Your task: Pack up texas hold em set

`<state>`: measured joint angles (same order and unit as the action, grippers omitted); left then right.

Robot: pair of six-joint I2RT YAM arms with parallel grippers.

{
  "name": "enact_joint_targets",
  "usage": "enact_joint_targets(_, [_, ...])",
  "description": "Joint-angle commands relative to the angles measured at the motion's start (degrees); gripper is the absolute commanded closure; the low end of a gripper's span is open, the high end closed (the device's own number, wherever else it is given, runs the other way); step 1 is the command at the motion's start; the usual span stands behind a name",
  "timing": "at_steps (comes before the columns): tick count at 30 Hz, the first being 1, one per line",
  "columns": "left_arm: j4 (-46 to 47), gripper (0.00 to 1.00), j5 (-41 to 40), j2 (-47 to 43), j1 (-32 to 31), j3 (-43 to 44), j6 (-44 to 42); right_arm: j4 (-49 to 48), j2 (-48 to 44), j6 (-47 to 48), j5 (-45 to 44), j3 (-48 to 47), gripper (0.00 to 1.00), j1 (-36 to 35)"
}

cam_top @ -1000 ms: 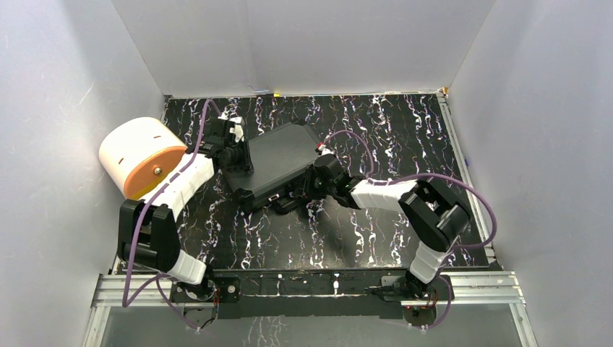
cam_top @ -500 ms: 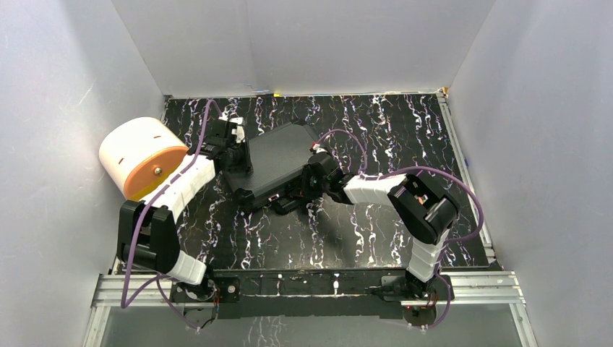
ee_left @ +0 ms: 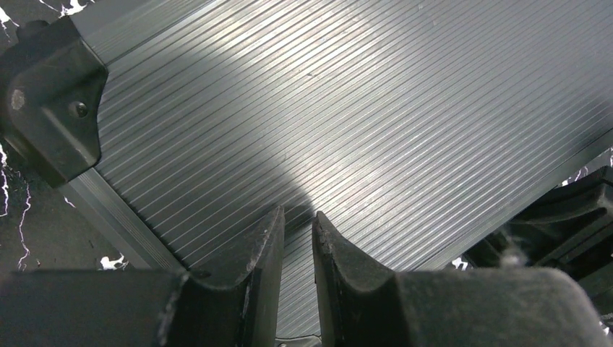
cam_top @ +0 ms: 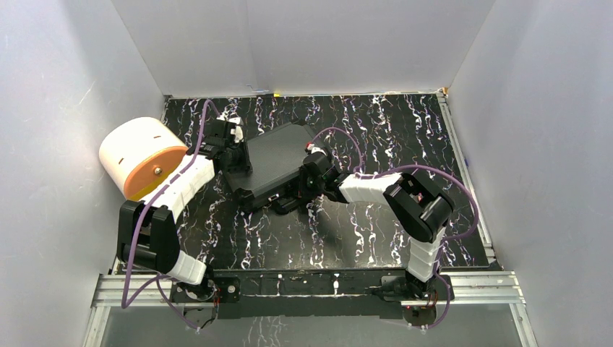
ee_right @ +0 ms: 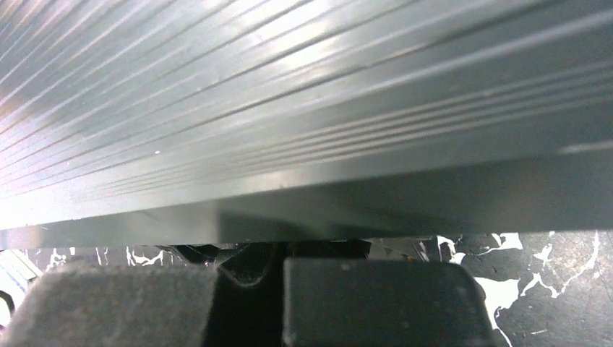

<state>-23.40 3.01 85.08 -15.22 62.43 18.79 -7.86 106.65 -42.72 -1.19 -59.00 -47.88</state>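
Black case (cam_top: 275, 155): closed, lying askew at the middle of the table (cam_top: 376, 231). Left gripper (ee_left: 296, 217): fingers a narrow slit apart, holding nothing, over the case's left side. Right gripper (ee_right: 249, 271): closed, empty, beside its right edge.

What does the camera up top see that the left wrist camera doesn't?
Only the top view shows the big white-and-orange cylinder, the right arm and the whole black case. Only the left wrist view shows the ribbed lid up close, its corner cap, and the left gripper, its fingers nearly together over the lid. Both show the case and the marbled table.
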Motion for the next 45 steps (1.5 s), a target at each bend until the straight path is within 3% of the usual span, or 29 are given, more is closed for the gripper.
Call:
enact_joint_targets(1, [-6.70,0.80,0.95,1.71,-0.07,-3.02,1.31,-6.00,6.44,3.40,-4.40,1.09,0.97,-1.76])
enact_joint_targets(11, [-6.83,0.80,1.09,1.30,-0.08,-0.75,1.65,-7.40,3.57,5.10,-5.67,2.22,0.90,-2.12])
enact_joint_targets(22, [-6.87,0.60,-0.48,-5.05,-0.02,8.03,-0.81,4.92,-20.82,8.24,-6.11,5.24,0.68,-2.10])
enact_joint_targets(28, [-6.03,0.40,-0.07,-15.07,0.01,8.05,-2.47,18.65,-38.44,10.01,-20.95,7.86,0.55,-2.04])
enact_joint_targets(31, [-5.31,0.12,-1.21,-22.38,0.01,6.25,-2.62,26.54,-47.44,10.51,-31.30,6.78,0.33,-2.04])
enact_joint_targets(33, [-5.15,0.02,-2.87,-26.55,-0.03,5.27,-2.52,29.88,-53.98,11.81,-36.97,5.81,0.22,-2.00])
enact_joint_targets(39, [-8.61,0.02,-10.89,-38.13,0.02,4.91,-1.70,39.91,-67.60,15.41,-48.06,-1.67,0.09,-2.04])
enact_joint_targets(45, [-15.21,0.01,-19.52,-46.31,-0.05,9.01,-1.82,49.32,-71.73,16.74,-53.25,-10.95,0.02,-2.04])
